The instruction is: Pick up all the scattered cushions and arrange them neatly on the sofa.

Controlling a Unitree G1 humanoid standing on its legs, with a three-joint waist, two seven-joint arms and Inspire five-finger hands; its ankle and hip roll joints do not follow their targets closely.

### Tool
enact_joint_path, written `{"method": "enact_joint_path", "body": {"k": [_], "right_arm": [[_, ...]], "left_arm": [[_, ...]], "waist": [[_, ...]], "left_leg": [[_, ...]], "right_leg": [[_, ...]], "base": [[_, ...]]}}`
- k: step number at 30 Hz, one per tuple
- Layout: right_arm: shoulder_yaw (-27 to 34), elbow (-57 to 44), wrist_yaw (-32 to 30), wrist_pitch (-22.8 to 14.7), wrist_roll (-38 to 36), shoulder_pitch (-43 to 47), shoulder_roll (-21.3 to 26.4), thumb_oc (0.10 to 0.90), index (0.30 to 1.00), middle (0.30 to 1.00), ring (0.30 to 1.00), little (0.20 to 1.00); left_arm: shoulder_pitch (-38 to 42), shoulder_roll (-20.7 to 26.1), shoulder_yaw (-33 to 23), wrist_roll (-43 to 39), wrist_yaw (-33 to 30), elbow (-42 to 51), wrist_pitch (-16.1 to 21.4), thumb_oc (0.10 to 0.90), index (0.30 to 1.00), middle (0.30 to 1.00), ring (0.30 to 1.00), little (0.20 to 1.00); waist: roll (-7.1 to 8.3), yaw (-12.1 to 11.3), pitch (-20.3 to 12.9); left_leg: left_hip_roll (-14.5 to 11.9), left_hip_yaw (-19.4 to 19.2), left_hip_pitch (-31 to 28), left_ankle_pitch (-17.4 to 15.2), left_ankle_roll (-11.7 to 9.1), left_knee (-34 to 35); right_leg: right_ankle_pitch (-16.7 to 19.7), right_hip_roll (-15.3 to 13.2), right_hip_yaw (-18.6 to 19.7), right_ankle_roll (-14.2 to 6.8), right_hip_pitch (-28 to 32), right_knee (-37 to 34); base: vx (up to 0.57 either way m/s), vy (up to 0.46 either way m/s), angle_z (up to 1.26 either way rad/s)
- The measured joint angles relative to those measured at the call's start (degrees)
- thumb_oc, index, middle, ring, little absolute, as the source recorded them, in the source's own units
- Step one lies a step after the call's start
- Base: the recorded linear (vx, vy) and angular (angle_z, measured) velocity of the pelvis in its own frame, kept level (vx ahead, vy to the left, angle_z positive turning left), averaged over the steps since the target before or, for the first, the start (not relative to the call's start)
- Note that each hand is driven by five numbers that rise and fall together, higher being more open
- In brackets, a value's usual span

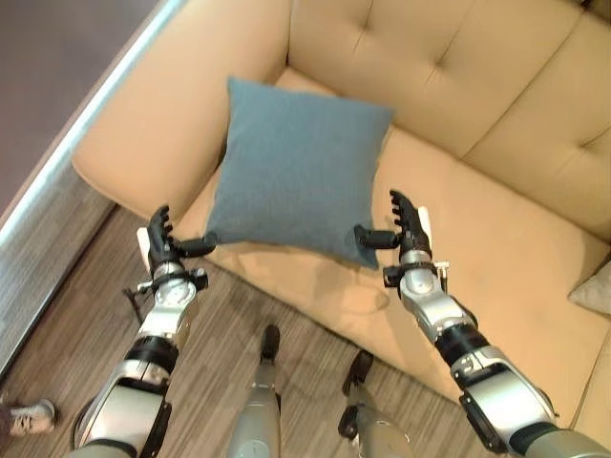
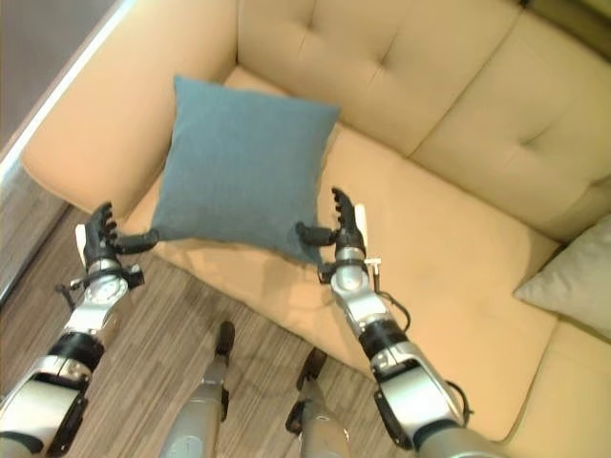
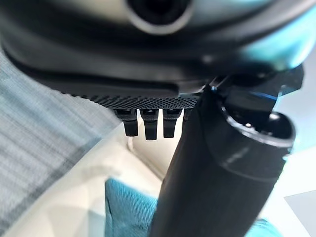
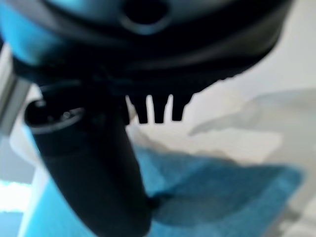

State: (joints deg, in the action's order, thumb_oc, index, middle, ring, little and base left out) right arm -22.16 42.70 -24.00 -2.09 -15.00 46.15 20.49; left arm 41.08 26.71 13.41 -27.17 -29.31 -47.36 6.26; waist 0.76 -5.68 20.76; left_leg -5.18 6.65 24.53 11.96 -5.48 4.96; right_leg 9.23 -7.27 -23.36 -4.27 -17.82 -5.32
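A blue cushion (image 1: 298, 172) leans in the sofa (image 1: 496, 239) seat's left corner against the armrest, the left hand (image 1: 162, 240) and right hand (image 1: 406, 229) open at its lower corners, a grey cushion (image 2: 573, 281) at the right end.

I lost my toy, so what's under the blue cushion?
The blue cushion lies on the tan sofa seat, leaning on its armrest. Only sofa shows around it; whatever is beneath is covered.

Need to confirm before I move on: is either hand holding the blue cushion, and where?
Neither grips it. Left hand and right hand are open beside the blue cushion; their thumbs reach its lower corners.
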Motion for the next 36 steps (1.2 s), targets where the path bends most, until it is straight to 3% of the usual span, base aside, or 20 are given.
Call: {"method": "enact_joint_path", "body": {"k": [3, 8, 9, 10, 11, 12, 13, 17, 22, 25, 28, 32, 36], "right_arm": [[-1.5, 1.9, 0.0, -0.1, -0.8, 5.3, 1.7, 0.8, 0.9, 0.9, 0.9, 0.9], [-6.8, 2.0, 0.5, -0.1, -7.5, 7.2, 2.0, 0.8, 0.9, 0.9, 0.9, 0.9], [-8.4, 2.0, 1.2, -0.1, -8.8, 8.0, 2.8, 0.5, 0.451, 0.451, 0.451, 0.451], [-10.2, 2.0, 2.2, -0.1, -10.0, 8.8, 3.3, 0.4, 0.3, 0.3, 0.3, 0.3], [-11.5, 1.8, 3.7, -0.1, -10.9, 9.4, 4.1, 0.4, 0.3, 0.3, 0.3, 0.3], [-13.1, 1.4, 4.6, -0.1, -11.4, 9.7, 5.4, 0.4, 0.3, 0.3, 0.3, 0.3], [-14.1, 1.3, 5.7, -0.1, -11.5, 10.0, 6.4, 0.4, 0.3, 0.3, 0.3, 0.3], [-14.4, -1.0, 9.2, -0.2, -11.3, 9.1, 8.3, 0.4, 0.3, 0.3, 0.3, 0.3], [-12.8, -2.1, 11.4, -0.3, -10.2, 6.1, 7.8, 0.4, 0.3, 0.3, 0.3, 0.3], [-6.4, -8.8, 12.6, -0.7, -9.3, -2.3, 6.7, 0.4, 0.3, 0.3, 0.3, 0.3], [-3.9, -12.2, 12.8, -0.6, -8.2, -9.4, 4.8, 0.4, 0.3, 0.3, 0.3, 0.3], [4.8, -15.0, 12.5, -0.5, -7.7, -16.9, -0.2, 0.4, 0.3, 0.3, 0.3, 0.3], [8.9, -19.9, 11.8, -0.5, -6.2, -23.8, -1.0, 0.4, 0.3, 0.3, 0.3, 0.3]], "left_arm": [[4.5, -0.4, 2.5, -1.1, 0.7, -1.2, 0.2, 0.8, 0.9, 0.9, 0.9, 0.9], [10.9, -2.9, 4.7, -2.9, 1.7, -9.2, 0.2, 0.8, 0.9, 0.9, 0.9, 0.9], [11.9, -3.1, 4.9, -3.8, 2.3, -10.4, 0.1, 0.8, 0.9, 0.9, 0.9, 0.9], [12.4, -3.2, 5.1, -4.3, 2.7, -10.6, 0.0, 0.8, 0.9, 0.9, 0.9, 0.9], [12.6, -3.4, 5.4, -4.5, 3.1, -10.5, 0.0, 0.541, 0.512, 0.512, 0.512, 0.512], [12.5, -3.4, 5.9, -4.9, 3.9, -10.4, 0.0, 0.541, 0.512, 0.512, 0.512, 0.512], [12.5, -3.4, 6.5, -5.0, 4.4, -10.3, -0.1, 0.4, 0.3, 0.3, 0.3, 0.3], [10.7, -2.0, 6.0, -4.9, 5.8, -9.1, -0.3, 0.4, 0.3, 0.3, 0.3, 0.3], [9.2, 1.2, 5.6, -5.0, 7.7, -8.6, -0.3, 0.4, 0.3, 0.3, 0.3, 0.3], [5.0, 3.8, 4.2, -4.9, 9.6, -3.0, -1.0, 0.4, 0.3, 0.3, 0.3, 0.3], [1.2, 4.4, 3.7, -4.9, 10.1, 0.5, -1.9, 0.4, 0.3, 0.3, 0.3, 0.3], [-3.4, 4.5, 2.7, -5.3, 10.6, 7.5, -2.5, 0.4, 0.3, 0.3, 0.3, 0.3], [-6.1, 4.4, 2.6, -4.2, 11.7, 13.5, -2.8, 0.4, 0.3, 0.3, 0.3, 0.3]], "waist": [[-0.5, -0.6, 1.8], [-0.35, 0.3, 2.4], [-0.27, 0.4, 2.4], [-0.2, 0.7, 2.5], [-0.04, 0.9, 2.5], [0.04, 0.9, 2.6], [0.11, 0.9, 2.6], [1.04, 1.2, 3.1], [1.16, 1.4, 3.2], [1.24, 1.5, 3.2], [1.31, 1.6, 3.3], [1.33, 3.7, 3.3], [1.27, 6.8, 3.2]], "left_leg": [[0.1, 0.1, 2.6, 0.3, 0.1, 0.0], [0.1, 0.0, 3.2, 0.3, 0.1, 0.0], [0.0, -0.2, 3.1, 0.3, 0.1, 0.0], [0.0, -0.3, 3.1, 0.3, 0.0, 0.0], [-0.1, -0.6, 3.0, 0.3, 0.0, 0.0], [-0.2, -0.8, 3.0, 0.3, 0.0, 0.0], [-0.2, -0.9, 2.9, 0.3, 0.0, 0.0], [-0.5, -2.2, 1.9, 0.2, 0.0, 0.0], [-0.5, -3.1, -0.5, 0.2, 0.1, 0.0], [-0.5, -4.2, -2.8, 0.1, 0.2, 0.0], [-0.3, -5.8, -7.4, -0.4, 0.4, 0.1], [-0.2, -7.6, -12.5, -2.0, 1.5, 0.1], [0.1, -8.3, -15.2, -3.1, 2.0, 0.2]], "right_leg": [[0.3, -0.2, 0.0, 0.1, -2.5, 0.0], [0.3, -0.6, 0.2, 0.1, -2.9, 0.0], [0.3, -0.6, 0.2, 0.0, -2.9, 0.0], [0.3, -0.2, 0.2, 0.0, -2.9, 0.0], [0.3, -0.1, 0.3, 0.0, -3.0, 0.0], [0.3, -0.1, 0.4, 0.0, -3.0, 0.0], [0.3, 0.0, 0.4, 0.0, -3.0, 0.0], [0.4, 0.1, 1.8, 0.2, -2.7, 0.0], [0.6, 0.0, 2.9, 0.3, -0.8, 0.0], [0.7, -0.1, 3.7, 0.2, 0.9, 0.0], [0.7, -0.3, 4.8, 0.2, 4.7, 0.0], [0.4, -0.8, 6.4, -0.2, 8.8, 0.0], [0.0, -1.2, 7.2, -0.6, 11.1, 0.0]], "base": [[-0.05, 0.013, 0.05], [-0.01, 0.0, 0.04], [-0.02, -0.017, -0.04], [-0.02, -0.016, -0.06], [-0.01, -0.007, -0.07], [0.0, -0.006, -0.07], [0.0, -0.008, -0.07], [-0.01, -0.011, -0.12], [0.0, 0.0, -0.09], [0.04, -0.026, -0.13], [-0.01, -0.008, -0.2], [0.13, -0.023, -0.19], [0.07, -0.04, -0.09]]}}
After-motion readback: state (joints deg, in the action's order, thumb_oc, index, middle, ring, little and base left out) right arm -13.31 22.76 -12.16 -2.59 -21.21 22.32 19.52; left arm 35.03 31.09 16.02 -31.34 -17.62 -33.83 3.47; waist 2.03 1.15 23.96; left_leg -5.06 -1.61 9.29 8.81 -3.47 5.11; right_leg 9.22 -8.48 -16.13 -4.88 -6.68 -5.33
